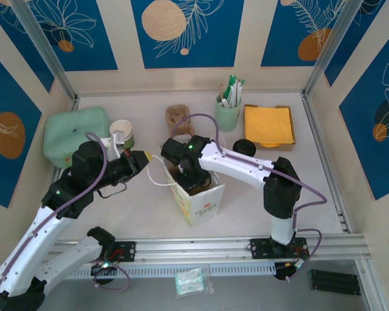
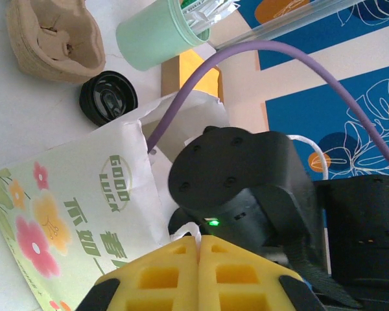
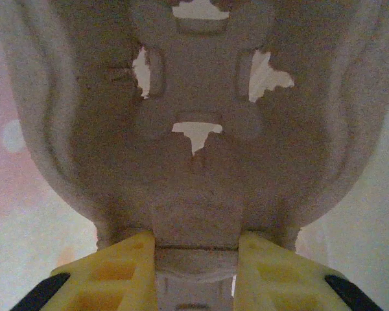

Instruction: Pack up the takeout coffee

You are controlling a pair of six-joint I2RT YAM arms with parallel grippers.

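The takeout coffee stands by the left arm. A white paper bag (image 1: pixel 201 197) with a flower print stands open at the table's middle. My left gripper (image 1: pixel 143 157) is shut on the bag's thin white handle (image 2: pixel 188 230), pinched at the tips of the yellow fingers (image 2: pixel 175 272), left of the bag (image 2: pixel 71 207). My right gripper (image 1: pixel 185 173) reaches down into the bag's mouth. In the right wrist view that gripper (image 3: pixel 196 249) is part open around the edge of a brown pulp cup carrier (image 3: pixel 194 116), which hides the bag's inside.
The coffee's lidless green-and-white cup (image 1: pixel 122 133) stands by the left arm, beside a green pouch (image 1: pixel 76 135). Behind the bag are a second pulp carrier (image 1: pixel 179 118), a mint cup of packets (image 1: pixel 227 113), a loose black lid (image 1: pixel 244 146) and orange napkins (image 1: pixel 268 125).
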